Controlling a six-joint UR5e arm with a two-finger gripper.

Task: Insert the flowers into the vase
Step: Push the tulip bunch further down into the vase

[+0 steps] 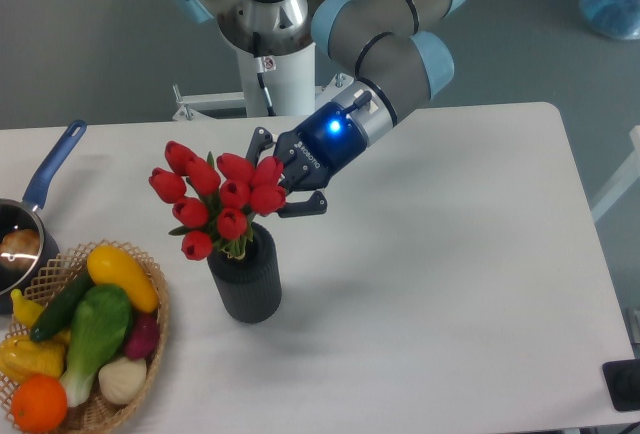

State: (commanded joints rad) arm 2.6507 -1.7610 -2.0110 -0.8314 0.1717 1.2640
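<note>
Hand (283,174) gripping flowers (215,197), stems down, leaning left

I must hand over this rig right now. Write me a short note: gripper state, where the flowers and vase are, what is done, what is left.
Gripper: at the right side of the bunch, just behind the blooms; its fingers appear closed on the flowers, though the blooms hide the contact.
Flowers: leaning left, stems reaching down into the mouth of the vase.
Vase: upright on the table, right of the wicker basket.
Done: stems are in the vase.
Left: probably seat the bunch fully, open the gripper and withdraw upward without tipping the vase.
</note>
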